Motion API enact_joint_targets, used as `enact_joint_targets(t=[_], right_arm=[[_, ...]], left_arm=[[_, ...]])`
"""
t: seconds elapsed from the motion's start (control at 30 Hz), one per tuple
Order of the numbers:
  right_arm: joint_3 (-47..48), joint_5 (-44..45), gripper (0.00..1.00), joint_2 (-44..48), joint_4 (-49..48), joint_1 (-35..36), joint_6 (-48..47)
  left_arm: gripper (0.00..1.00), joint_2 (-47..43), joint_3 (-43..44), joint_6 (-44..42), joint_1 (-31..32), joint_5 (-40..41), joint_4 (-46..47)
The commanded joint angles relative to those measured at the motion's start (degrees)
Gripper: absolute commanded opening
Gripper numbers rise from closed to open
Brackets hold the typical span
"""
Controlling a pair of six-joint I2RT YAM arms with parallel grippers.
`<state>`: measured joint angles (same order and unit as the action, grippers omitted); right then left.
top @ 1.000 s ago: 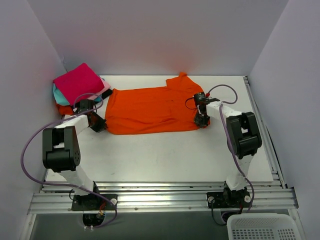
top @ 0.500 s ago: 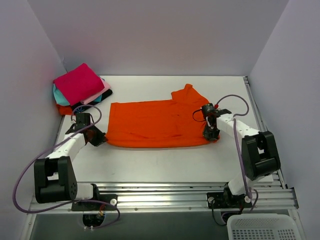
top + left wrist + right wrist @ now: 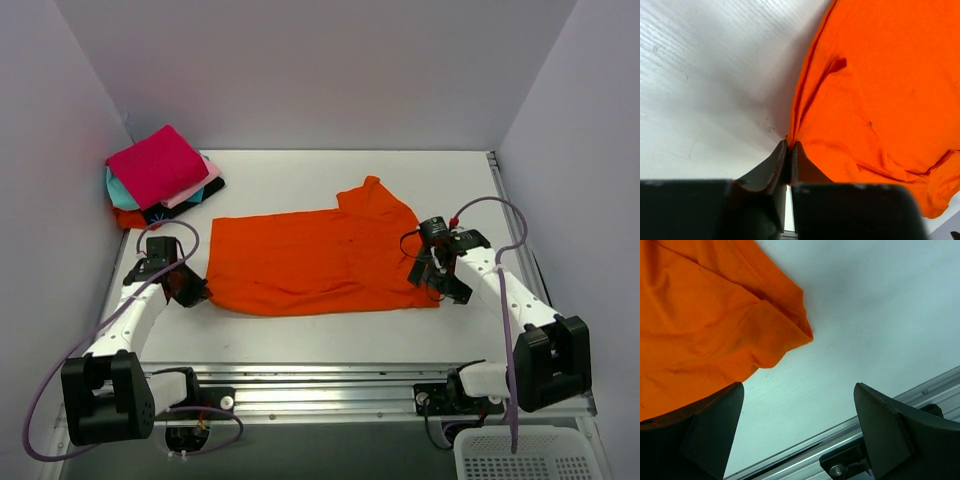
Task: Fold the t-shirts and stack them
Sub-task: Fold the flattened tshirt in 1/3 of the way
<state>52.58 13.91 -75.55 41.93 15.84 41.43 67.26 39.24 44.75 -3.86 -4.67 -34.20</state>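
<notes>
The large orange t-shirt (image 3: 320,262) lies spread flat mid-table, one sleeve pointing to the back. My left gripper (image 3: 190,290) is shut on the shirt's left edge; in the left wrist view the cloth (image 3: 880,100) bunches right at the closed fingertips of that gripper (image 3: 789,145). My right gripper (image 3: 441,285) stands open at the shirt's near right corner. In the right wrist view that corner (image 3: 705,325) lies free on the table, ahead of the wide gap of the right gripper (image 3: 797,387). Folded t-shirts are stacked at the back left, magenta (image 3: 155,165) on top.
Under the magenta shirt show teal (image 3: 117,190), light pink (image 3: 203,186), black (image 3: 185,206) and orange (image 3: 128,218) layers. An aluminium rail (image 3: 320,385) runs along the near table edge. A white basket (image 3: 520,455) sits below at the right. Walls enclose three sides.
Both arms drew back toward the near edge, dragging the orange shirt along. The right gripper opened and let go of the shirt's right corner. The left stayed shut.
</notes>
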Motion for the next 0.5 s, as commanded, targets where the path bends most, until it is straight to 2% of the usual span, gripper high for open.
enact_joint_targets(t=[0.0,0.03,0.13,0.23,0.37,0.47], right_arm=[[-0.28,2.7,0.88,2.95,6.58,0.16,1.99],[-0.11,2.87,0.88,3.47,6.93,0.16,1.99],[2.69,4.02,0.87,3.48,7.73,-0.1,1.47],[8.82,5.16,0.88,1.12,7.55,-0.63,-0.46],[18.59,5.16,0.88,-5.56,5.54,-1.51,-3.37],[27.18,3.5,0.87,-12.67,2.82,-2.03,-5.73]], left_arm=[[0.14,-1.08,2.94,0.33,-0.54,1.15,-2.8],[0.36,-1.08,3.64,0.51,-0.54,1.24,-3.42],[0.79,-0.12,8.38,1.04,-0.62,1.68,-6.32],[0.87,1.55,15.58,1.21,-0.71,2.9,-9.21],[0.87,6.82,25.6,1.39,-1.06,3.7,-10.81],[0.87,11.64,31.32,0.95,-1.68,2.12,-6.35]])
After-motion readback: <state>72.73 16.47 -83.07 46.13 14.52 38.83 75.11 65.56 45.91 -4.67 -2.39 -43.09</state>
